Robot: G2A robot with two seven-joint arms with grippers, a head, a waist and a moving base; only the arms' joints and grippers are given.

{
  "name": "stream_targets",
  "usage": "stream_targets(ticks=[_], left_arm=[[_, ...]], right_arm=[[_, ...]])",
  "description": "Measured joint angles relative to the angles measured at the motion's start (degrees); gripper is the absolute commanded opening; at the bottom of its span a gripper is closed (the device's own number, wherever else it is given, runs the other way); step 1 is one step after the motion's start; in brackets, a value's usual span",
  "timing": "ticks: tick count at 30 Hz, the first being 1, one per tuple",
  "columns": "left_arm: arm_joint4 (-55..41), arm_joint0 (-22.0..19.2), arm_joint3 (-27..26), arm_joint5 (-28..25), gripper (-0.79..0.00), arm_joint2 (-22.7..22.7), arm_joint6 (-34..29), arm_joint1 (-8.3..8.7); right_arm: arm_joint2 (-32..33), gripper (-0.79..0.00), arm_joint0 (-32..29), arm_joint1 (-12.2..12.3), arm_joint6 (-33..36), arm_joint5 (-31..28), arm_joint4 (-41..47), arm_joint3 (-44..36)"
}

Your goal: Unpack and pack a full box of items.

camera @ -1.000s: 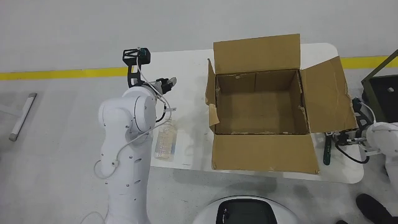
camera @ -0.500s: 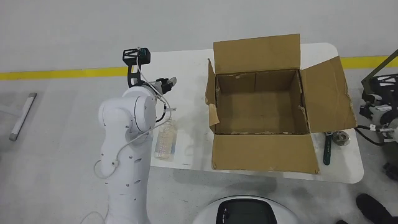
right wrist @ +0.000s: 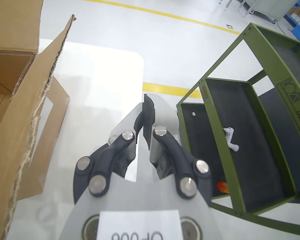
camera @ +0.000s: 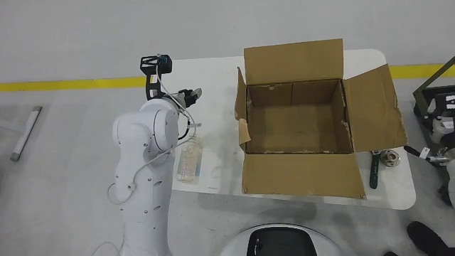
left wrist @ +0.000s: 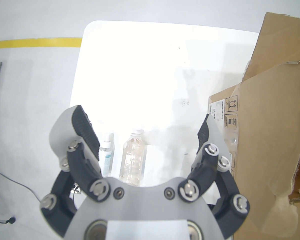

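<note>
Top view first: looking at a cardboard box point(camera: 302, 174) parked mid-surface, mouth up, all four flaps folded out. Runs its long axis side to side across the white surface point(camera: 213, 71). Reaches about to the near and far edges with its flaps, so barely any bare strip there. Leaves a narrow strip past the side flap, with a green-handled tool point(camera: 374, 169) lying there, long axis near-to-far, and a small round thing point(camera: 389, 158) just beside it.

Left wrist view: got the left gripper point(left wrist: 142, 119) hanging above the surface, fingers point(left wrist: 81, 123) spread wide with nothing between them. Tons of open surface ahead of the fingertips, right out to the rounded far corner. Box wall and a torn flap edge near the outside of one finger. Below the gap between the fingers, back toward the wrist: a clear bottle point(left wrist: 132, 161) lying flat, cap aimed the same way as the fingertips, long axis lined up with them. Just beside it and parallel, a smaller white bottle point(left wrist: 107, 153), partly hidden behind one finger.

Right wrist view: right gripper point(right wrist: 148, 103) with fingers pressed together on nothing, about over the surface's side edge. Box flap off one side of the fingers, green cart point(right wrist: 220, 58) near on the other, just a slim gap of floor between.
</note>
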Motion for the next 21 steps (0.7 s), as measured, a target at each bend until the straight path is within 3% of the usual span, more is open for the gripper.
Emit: stream_targets(ticks=[5,16,21], left_arm=[[0.0,0.0,0.0,0.0,0.0,0.0,0.0,0.0],[0.0,0.0,0.0,0.0,0.0,0.0,0.0,0.0],[0.0,0.0,0.0,0.0,0.0,0.0,0.0,0.0]], right_arm=[[0.3,-0.785,0.2,-0.1,-0.9,0.2,0.3,0.1],[4.1,-0.785,1.5,-0.9,-20.5,-2.8,8.0,-1.2],[3.7,-0.785,4.2,-1.0,-22.0,-3.6,11.2,0.6]])
